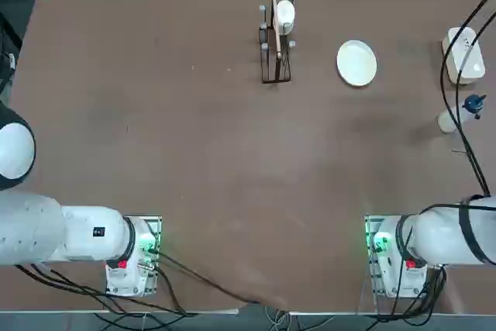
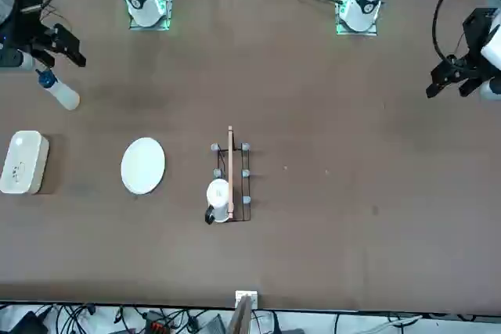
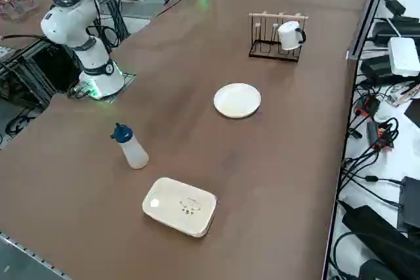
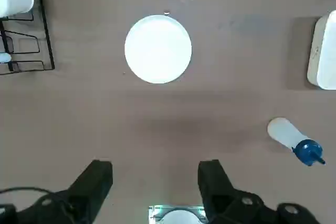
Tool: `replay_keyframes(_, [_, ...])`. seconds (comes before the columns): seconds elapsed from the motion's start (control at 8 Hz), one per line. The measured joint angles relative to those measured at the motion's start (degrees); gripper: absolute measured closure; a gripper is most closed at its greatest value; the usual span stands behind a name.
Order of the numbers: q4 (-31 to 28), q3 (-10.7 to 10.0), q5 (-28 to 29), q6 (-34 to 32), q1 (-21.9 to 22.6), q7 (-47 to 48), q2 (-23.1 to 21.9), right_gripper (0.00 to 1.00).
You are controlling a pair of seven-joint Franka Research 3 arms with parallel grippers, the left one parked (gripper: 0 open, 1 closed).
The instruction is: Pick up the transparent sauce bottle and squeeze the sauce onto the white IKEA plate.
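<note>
Two fingers of the right gripper [image 4: 156, 182] spread wide, holding nothing, raised well above the table [image 1: 194, 160]. Sauce bottle [image 3: 131, 148] upright with its blue cap, well apart from the plate [image 3: 237, 100], between plate and white box [image 3: 180, 206] but nearer the box. Best approached from above, closing across the round body below the cap, gently enough not to squirt early.

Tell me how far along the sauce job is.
Done: nothing. The sauce bottle stands untouched with its blue cap on, between the plate and the white box. In hand: nothing; the right gripper hangs open, high above the table. Left: grasp the bottle, carry it over, squeeze. The plate looks bare.
</note>
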Motion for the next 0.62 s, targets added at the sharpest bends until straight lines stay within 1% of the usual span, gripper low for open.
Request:
replay_keyframes(0.5, [0.00,0.00,0.00,-0.23,0.00,-0.01,0.02,0.00])
replay_keyframes(0.62, [0.00,0.00,0.00,-1.39,-0.05,-0.01,0.13,0.00])
